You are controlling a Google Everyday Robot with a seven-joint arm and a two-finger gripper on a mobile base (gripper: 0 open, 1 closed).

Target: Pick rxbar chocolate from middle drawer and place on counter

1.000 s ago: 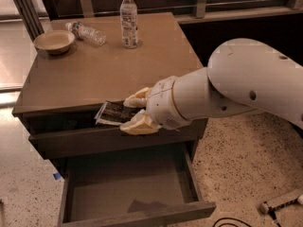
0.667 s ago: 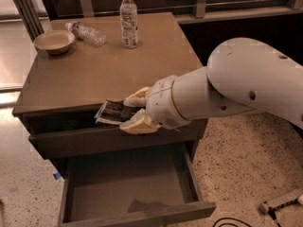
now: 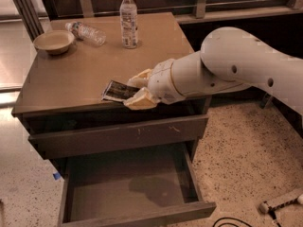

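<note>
My gripper (image 3: pixel 135 90) is shut on the rxbar chocolate (image 3: pixel 117 91), a flat black-wrapped bar with pale print. It holds the bar flat at the front edge of the counter (image 3: pixel 80 77), over or on the top; I cannot tell if it touches. The cream fingers (image 3: pixel 140 78) clamp the bar's right end, and the white arm reaches in from the right. Below, the middle drawer (image 3: pixel 128 186) stands pulled out, its bare floor showing only the arm's shadow. The drawer front above it (image 3: pixel 118 137) has small pale scratches.
A tan bowl (image 3: pixel 53 41) sits at the counter's back left, with a clear bottle lying beside it (image 3: pixel 87 32). Another clear bottle (image 3: pixel 129 20) stands upright at the back middle. A tool and cable (image 3: pixel 279 205) lie on the speckled floor at right.
My gripper has moved the bar back, from in front of the counter's edge to the counter's front edge. The drawer and the other things have not moved.
</note>
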